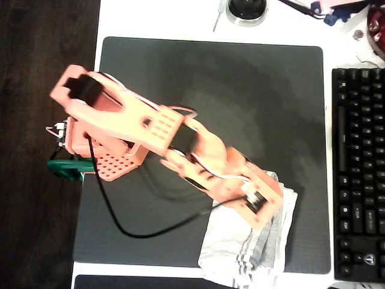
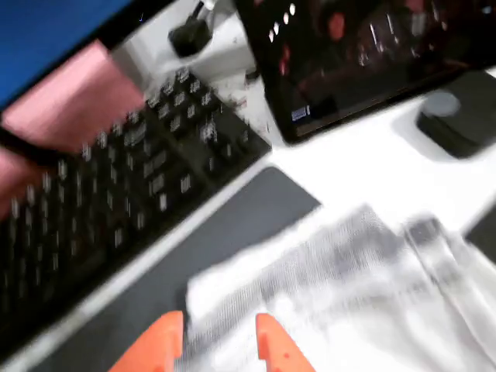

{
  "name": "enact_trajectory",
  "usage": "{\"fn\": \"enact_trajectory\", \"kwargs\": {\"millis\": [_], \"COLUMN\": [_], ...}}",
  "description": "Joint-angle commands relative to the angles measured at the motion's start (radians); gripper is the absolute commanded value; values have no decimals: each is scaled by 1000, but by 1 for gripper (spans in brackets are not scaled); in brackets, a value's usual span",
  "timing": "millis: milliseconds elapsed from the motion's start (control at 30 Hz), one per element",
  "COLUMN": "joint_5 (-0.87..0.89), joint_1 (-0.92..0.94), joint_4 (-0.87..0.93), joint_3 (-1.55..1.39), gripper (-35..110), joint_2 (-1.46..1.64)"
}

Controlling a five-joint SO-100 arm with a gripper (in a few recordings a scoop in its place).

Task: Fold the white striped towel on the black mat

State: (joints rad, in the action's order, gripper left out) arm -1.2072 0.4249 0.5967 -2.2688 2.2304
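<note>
**Desk:** White tabletop [image 1: 156, 21] framed the scene from overhead. What sat nearest the wrist camera?

**Photographer:** Two orange fingertips [image 2: 271, 345] rose from the bottom edge of the wrist view, the gripper [image 2: 218, 342] parted by a narrow gap. The white striped towel [image 2: 349, 287] lay blurred in that gap and beyond it, but whether the fingers actually pinched cloth could not be told from the pictures.

**Desk:** And the towel's position?

**Photographer:** In the overhead view the white striped towel [image 1: 240, 250] lay rumpled at the lower right corner of the black mat [image 1: 240, 96], its bottom edge spilling past the mat's lower border onto the table. Grey stripes showed on the folds near that edge. The orange arm [image 1: 150, 129] reached diagonally from its base at the mat's left side, its far end over the towel's upper part and hiding the gripper there.

**Desk:** Further out?

**Photographer:** A black cable [image 1: 129, 232] looped from the arm across the mat. A black keyboard [image 1: 359, 174] lay just beside the mat's right edge; in the wrist view it ran along the mat's far border [image 2: 132, 201], with a pink blurred shape [image 2: 62, 108] above it. Farther back stood a dark screen [image 2: 364, 54] and a small dark object [image 2: 457, 120] on the white table.
</note>
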Motion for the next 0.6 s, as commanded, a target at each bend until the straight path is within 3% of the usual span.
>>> {"fn": "enact_trajectory", "kwargs": {"millis": [0,267,567], "joint_5": [-35,-8,8], "joint_1": [-18,-164,-161], "joint_4": [46,6,-235], "joint_3": [-75,-52,81], "gripper": [14,14,12], "joint_2": [117,-137,-551]}}
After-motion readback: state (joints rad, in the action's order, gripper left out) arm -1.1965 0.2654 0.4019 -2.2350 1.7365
